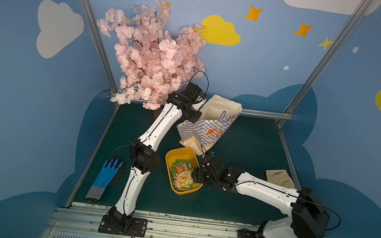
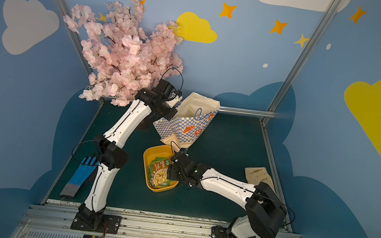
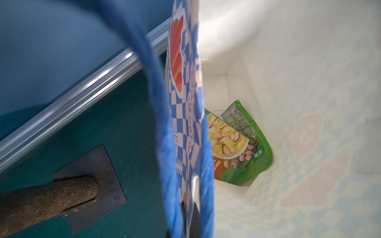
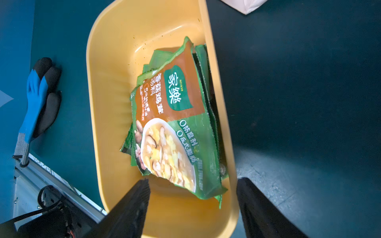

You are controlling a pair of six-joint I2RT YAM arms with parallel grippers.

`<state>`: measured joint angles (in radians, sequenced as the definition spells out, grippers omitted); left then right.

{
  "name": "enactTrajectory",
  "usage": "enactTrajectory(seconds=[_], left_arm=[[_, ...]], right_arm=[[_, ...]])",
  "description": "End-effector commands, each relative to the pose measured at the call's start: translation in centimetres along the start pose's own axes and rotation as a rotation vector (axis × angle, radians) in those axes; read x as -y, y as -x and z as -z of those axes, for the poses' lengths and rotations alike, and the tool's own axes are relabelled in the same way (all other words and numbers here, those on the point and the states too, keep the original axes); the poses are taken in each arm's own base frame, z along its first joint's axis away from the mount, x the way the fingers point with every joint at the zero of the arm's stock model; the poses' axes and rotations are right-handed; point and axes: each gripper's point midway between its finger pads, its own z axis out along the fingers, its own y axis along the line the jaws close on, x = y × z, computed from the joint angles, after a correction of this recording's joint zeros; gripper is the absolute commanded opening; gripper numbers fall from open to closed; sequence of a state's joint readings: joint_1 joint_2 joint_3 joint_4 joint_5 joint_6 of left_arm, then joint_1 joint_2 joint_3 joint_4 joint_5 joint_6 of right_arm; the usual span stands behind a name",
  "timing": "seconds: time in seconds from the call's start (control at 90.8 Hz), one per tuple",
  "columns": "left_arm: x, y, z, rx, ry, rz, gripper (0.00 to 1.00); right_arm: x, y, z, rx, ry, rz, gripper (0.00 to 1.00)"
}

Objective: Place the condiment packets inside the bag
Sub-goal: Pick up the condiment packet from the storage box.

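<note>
The coming move turns on how the right hand (image 4: 193,182) sits relative to the stack of condiment packets (image 4: 175,123) in the yellow tray (image 4: 99,103). The stack lies just to the far side of the fingertips. Its long axis runs near to far along the tray, with the bowl-photo end nearest the hand. The right hand is spread and holds nothing. One finger hangs over the tray's interior and the other outside its right wall, so a small shift left is judged necessary before closing. The right arm is the nearer one. The left hand (image 1: 196,114) is pressed together on the rim of the bag (image 1: 207,131), which stands tilted on the bench (image 1: 241,154) just beyond the tray. Count: two bagged packets (image 3: 237,148) lie at the bag's bottom. The tray holds one top packet over the edges of several more, whose number cannot be determined. There is one bag and one tray.
</note>
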<state>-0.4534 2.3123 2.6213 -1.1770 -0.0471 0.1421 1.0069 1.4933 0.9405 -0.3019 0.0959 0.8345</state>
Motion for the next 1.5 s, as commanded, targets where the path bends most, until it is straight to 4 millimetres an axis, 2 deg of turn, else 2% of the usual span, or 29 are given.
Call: enactTrajectory(seconds=[0.0, 0.418, 0.705, 0.881, 0.958, 1.311, 1.487], left_arm=[[0.4, -0.4, 1.5, -0.008, -0.019, 0.013, 0.03], [0.4, -0.7, 1.4, -0.018, -0.020, 0.016, 0.03], [0.4, -0.7, 1.6, -0.018, -0.018, 0.016, 0.03], [0.4, -0.8, 1.7, -0.019, -0.021, 0.014, 0.03], [0.5, -0.8, 1.7, -0.018, -0.021, 0.014, 0.03], [0.5, -0.7, 1.9, -0.013, -0.023, 0.018, 0.03], [0.5, -0.7, 2.0, -0.012, -0.022, 0.018, 0.03]], right_arm=[[-0.6, 0.3, -0.3, 0.004, 0.011, -0.002, 0.73], [-3.2, 0.8, 0.0, 0.010, 0.047, 0.082, 0.71], [-3.0, 0.5, -0.9, -0.006, 0.041, 0.067, 0.71], [-1.5, 0.7, -1.1, 0.003, 0.015, 0.022, 0.71], [-1.4, 0.7, -1.0, 0.010, 0.039, 0.003, 0.71], [-5.4, 0.3, -2.2, -0.044, 0.232, 0.011, 0.60], [-5.2, 1.1, -2.2, -0.019, 0.206, 0.004, 0.59]])
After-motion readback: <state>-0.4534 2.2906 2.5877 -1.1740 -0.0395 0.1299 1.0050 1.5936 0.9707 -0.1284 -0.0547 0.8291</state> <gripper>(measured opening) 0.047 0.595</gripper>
